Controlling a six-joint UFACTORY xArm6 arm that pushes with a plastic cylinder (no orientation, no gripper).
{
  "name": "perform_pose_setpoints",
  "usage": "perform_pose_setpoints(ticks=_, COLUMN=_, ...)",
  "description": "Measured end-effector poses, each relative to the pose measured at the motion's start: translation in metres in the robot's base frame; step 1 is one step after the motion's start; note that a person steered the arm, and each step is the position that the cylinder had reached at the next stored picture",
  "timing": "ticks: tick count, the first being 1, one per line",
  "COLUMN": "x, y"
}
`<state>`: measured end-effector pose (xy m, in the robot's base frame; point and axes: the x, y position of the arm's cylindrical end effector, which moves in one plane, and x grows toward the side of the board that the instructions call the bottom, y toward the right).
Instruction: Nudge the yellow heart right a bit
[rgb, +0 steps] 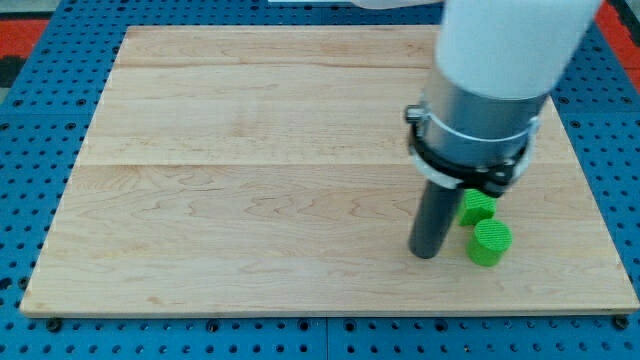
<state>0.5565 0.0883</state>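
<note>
No yellow heart shows in the camera view; it may be hidden behind the arm. My tip (427, 254) rests on the wooden board (250, 200) at the lower right. A green round block (490, 243) lies just right of the tip, a small gap apart. A second green block (477, 207) sits just above it, partly covered by the arm's body (480, 120); its shape is unclear.
The arm's wide grey and white body covers the board's upper right part. The board lies on a blue perforated table (30, 120). The board's right edge (600, 220) is close to the green blocks.
</note>
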Motion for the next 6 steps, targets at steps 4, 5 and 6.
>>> perform_pose_setpoints(ticks=4, x=-0.079, y=0.004)
perform_pose_setpoints(ticks=5, x=-0.087, y=0.042)
perform_pose_setpoints(ticks=6, x=-0.088, y=0.070)
